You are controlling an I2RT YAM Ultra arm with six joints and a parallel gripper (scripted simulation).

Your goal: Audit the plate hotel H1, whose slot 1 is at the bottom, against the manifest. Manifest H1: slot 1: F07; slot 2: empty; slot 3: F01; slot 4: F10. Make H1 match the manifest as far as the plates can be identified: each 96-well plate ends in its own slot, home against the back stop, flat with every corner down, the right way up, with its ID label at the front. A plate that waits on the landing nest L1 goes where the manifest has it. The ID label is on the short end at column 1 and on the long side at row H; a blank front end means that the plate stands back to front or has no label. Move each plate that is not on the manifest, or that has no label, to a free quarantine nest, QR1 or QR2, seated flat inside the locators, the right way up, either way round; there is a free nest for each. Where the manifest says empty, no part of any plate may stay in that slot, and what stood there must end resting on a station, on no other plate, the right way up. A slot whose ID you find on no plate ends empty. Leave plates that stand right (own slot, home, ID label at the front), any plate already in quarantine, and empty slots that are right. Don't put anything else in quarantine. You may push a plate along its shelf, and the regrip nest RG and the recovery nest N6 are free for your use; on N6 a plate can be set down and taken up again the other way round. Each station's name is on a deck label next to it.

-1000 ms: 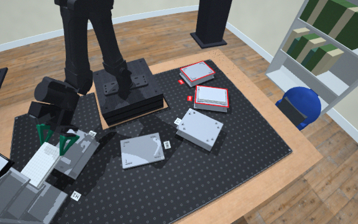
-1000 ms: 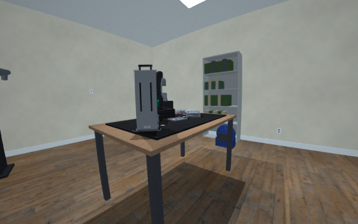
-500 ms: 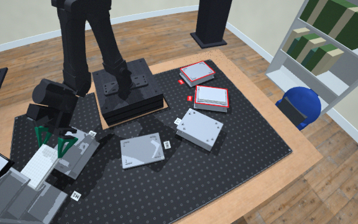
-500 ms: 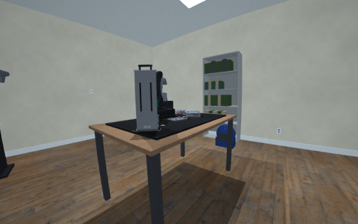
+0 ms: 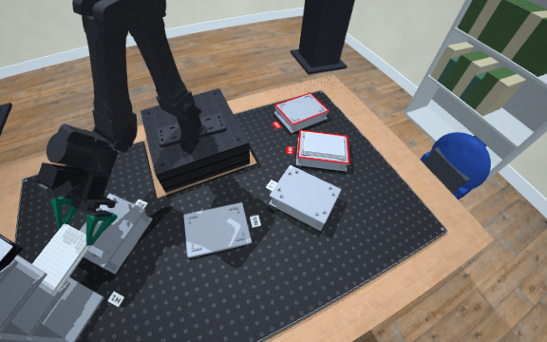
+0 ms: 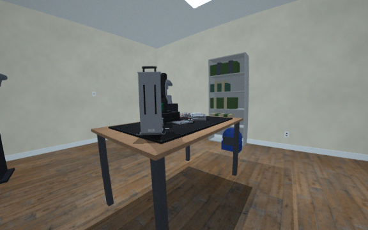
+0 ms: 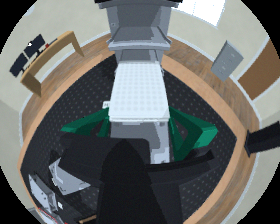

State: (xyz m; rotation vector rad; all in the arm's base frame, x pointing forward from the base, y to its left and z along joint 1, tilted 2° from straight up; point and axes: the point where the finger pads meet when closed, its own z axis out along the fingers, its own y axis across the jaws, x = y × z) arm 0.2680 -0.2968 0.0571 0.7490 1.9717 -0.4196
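My gripper (image 5: 75, 235) (image 7: 138, 110) is shut on a white 96-well plate (image 5: 63, 256) (image 7: 139, 90), green fingers at both sides of its near end. The plate is wells up, above the deck, its far end toward the grey hotel H1 (image 5: 71, 313) (image 6: 150, 99) (image 7: 140, 25). No ID on it is readable. Whether its far end has entered a slot is unclear; H1's slot contents are hidden. A pale plate (image 5: 323, 143) sits on one red-rimmed quarantine nest (image 5: 323, 165); the other quarantine nest (image 5: 302, 108) shows no plate. The low nest N6 (image 5: 216, 230) shows no plate.
A grey nest (image 5: 107, 256) stands below and beside the gripper. A raised grey nest (image 5: 305, 197), its top bare, stands between N6 and quarantine. The black robot base (image 5: 198, 142) is behind N6. The H1 deck label (image 5: 116, 298) lies beside the hotel.
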